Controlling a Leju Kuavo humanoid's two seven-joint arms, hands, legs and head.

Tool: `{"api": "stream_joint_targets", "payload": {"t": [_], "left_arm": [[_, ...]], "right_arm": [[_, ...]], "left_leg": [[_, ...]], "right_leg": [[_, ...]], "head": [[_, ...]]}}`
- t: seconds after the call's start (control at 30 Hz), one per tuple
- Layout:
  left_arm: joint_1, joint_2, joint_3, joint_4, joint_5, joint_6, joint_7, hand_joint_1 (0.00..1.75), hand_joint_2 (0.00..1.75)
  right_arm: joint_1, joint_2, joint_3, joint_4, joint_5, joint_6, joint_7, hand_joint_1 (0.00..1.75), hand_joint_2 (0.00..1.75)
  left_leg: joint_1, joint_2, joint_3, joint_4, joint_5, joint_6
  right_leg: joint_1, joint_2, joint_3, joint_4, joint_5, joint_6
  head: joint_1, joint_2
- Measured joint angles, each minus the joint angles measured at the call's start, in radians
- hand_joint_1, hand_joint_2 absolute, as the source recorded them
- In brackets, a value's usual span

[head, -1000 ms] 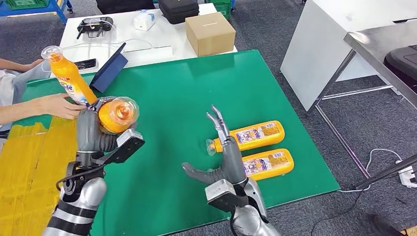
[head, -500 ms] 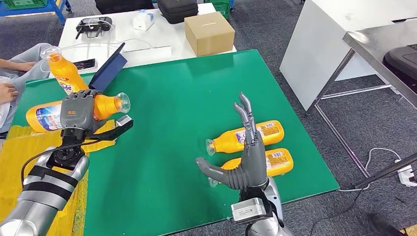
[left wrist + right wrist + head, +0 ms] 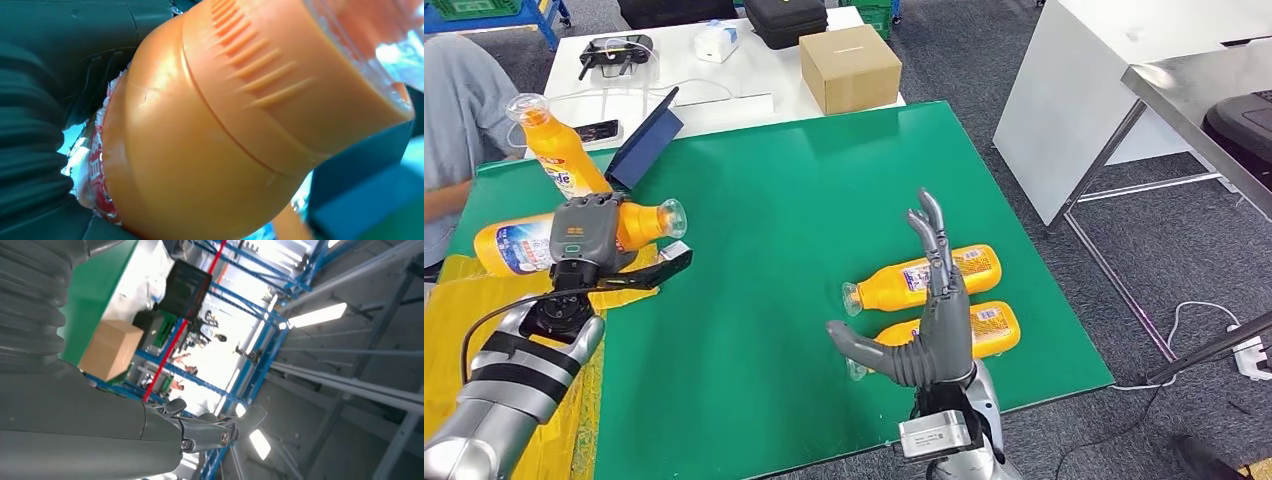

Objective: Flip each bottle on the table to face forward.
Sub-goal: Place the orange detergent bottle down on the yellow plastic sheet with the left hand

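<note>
Head view: the left hand (image 3: 584, 235) sits at the left of the frame, fingers wrapped around an orange bottle (image 3: 519, 243) that lies sideways over the edge of the green table (image 3: 764, 200), its clear cap pointing toward the frame's centre. Just above it, in the upper left, a second bottle (image 3: 559, 160) stands tilted. A person (image 3: 454, 120) in grey is at the far left edge. At lower centre the right hand (image 3: 929, 320) is raised, fingers straight and spread, thumb out to the left, holding nothing. Behind it two more bottles lie flat side by side on the green: the upper one (image 3: 924, 278) and the lower one (image 3: 984, 328), caps toward the left. A cardboard box (image 3: 850, 67) rests on a white table (image 3: 684, 70) at top centre.

Left wrist view: the held bottle (image 3: 210, 130) bulks across the frame, its ribbed orange shoulder and clear cap toward the upper right; the hand's dark cover (image 3: 35, 125) runs along the left, pressed against it.

Right wrist view: the right hand (image 3: 100, 435) enters from the left, its fingers (image 3: 220, 427) extended into open air; the box (image 3: 107, 350) and green table edge (image 3: 90, 300) lie at upper left.
</note>
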Motion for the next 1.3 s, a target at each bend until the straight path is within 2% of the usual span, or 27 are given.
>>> {"api": "stream_joint_targets", "payload": {"t": [0.2, 0.27, 0.43, 0.6, 0.63, 0.67, 0.77, 0.8, 1.07, 1.2, 1.3], "left_arm": [[-0.096, 0.014, -0.051, 0.19, 0.0, -0.124, 0.052, 1.75, 1.75], [-0.108, 0.014, -0.053, 0.246, 0.003, -0.161, 0.035, 1.75, 1.75], [-0.121, -0.01, -0.014, 0.389, 0.095, -0.219, -0.08, 1.75, 1.75], [-0.131, -0.037, 0.025, 0.497, 0.134, -0.193, -0.085, 1.75, 1.75], [-0.135, -0.039, 0.032, 0.511, 0.137, -0.188, -0.082, 1.7, 1.75], [-0.139, -0.042, 0.038, 0.524, 0.142, -0.183, -0.081, 1.34, 1.75], [-0.145, -0.048, 0.054, 0.552, 0.154, -0.178, -0.082, 0.08, 1.75], [-0.146, -0.051, 0.058, 0.559, 0.157, -0.174, -0.083, 0.0, 1.75], [-0.137, -0.071, 0.091, 0.578, 0.183, -0.074, -0.081, 0.0, 1.75], [-0.12, -0.082, 0.113, 0.574, 0.189, 0.03, -0.076, 0.0, 1.75], [-0.114, -0.084, 0.119, 0.57, 0.189, 0.063, -0.075, 0.0, 1.75]], "right_arm": [[-0.001, -0.002, 0.0, -0.035, 0.034, -0.053, 0.014, 0.0, 1.75], [-0.003, -0.003, 0.0, -0.041, 0.044, -0.065, 0.03, 0.0, 1.75], [-0.015, -0.009, -0.003, -0.037, 0.04, -0.069, 0.063, 0.0, 1.75], [-0.026, -0.011, -0.003, -0.014, 0.031, -0.069, 0.064, 0.0, 1.75], [-0.027, -0.011, -0.003, -0.01, 0.03, -0.069, 0.064, 0.0, 1.75], [-0.029, -0.011, -0.003, -0.007, 0.03, -0.069, 0.064, 0.0, 1.75], [-0.032, -0.011, -0.004, 0.002, 0.03, -0.07, 0.069, 0.0, 1.75], [-0.032, -0.011, -0.004, 0.004, 0.029, -0.07, 0.072, 0.0, 1.75], [-0.034, -0.015, -0.018, 0.015, 0.027, -0.079, 0.082, 0.0, 1.75], [-0.027, -0.016, -0.028, 0.015, 0.029, -0.084, 0.082, 0.0, 1.75], [-0.023, -0.016, -0.031, 0.015, 0.032, -0.084, 0.078, 0.0, 1.75]], "left_leg": [[0.0, 0.0, 0.0, 0.0, 0.0, 0.0], [0.0, 0.0, 0.0, 0.0, 0.0, 0.0], [0.0, 0.0, 0.0, 0.0, 0.0, 0.0], [0.0, -0.001, 0.0, 0.0, 0.0, 0.0], [0.0, -0.001, 0.0, 0.0, 0.0, 0.0], [0.0, -0.001, 0.0, 0.0, 0.0, 0.0], [0.0, -0.001, 0.001, 0.0, 0.0, 0.0], [0.0, -0.001, 0.002, 0.0, 0.0, 0.0], [0.0, -0.002, 0.002, 0.0, 0.003, -0.001], [0.0, -0.002, 0.002, 0.0, 0.003, -0.001], [0.0, -0.002, 0.002, 0.0, 0.003, -0.001]], "right_leg": [[0.0, 0.0, 0.0, 0.0, 0.0, 0.0], [0.0, 0.0, 0.0, 0.0, 0.0, 0.0], [0.0, 0.0, 0.0, 0.0, 0.0, 0.0], [0.0, 0.0, 0.001, 0.0, 0.0, 0.0], [0.0, 0.0, 0.001, 0.0, 0.0, 0.0], [0.0, -0.001, 0.001, 0.0, 0.0, 0.0], [0.0, -0.001, 0.002, 0.001, 0.0, 0.0], [0.0, -0.001, 0.002, 0.001, 0.0, 0.0], [0.0, -0.001, 0.002, 0.001, 0.0, 0.0], [0.0, 0.0, 0.002, 0.001, 0.001, 0.001], [0.0, 0.0, 0.002, 0.001, 0.001, 0.001]], "head": [[0.0, 0.0], [0.0, 0.0], [0.0, 0.0], [0.0, 0.0], [0.0, 0.0], [0.0, 0.0], [0.0, 0.0], [0.0, 0.0], [0.0, 0.0], [0.0, 0.0], [0.0, 0.0]]}}
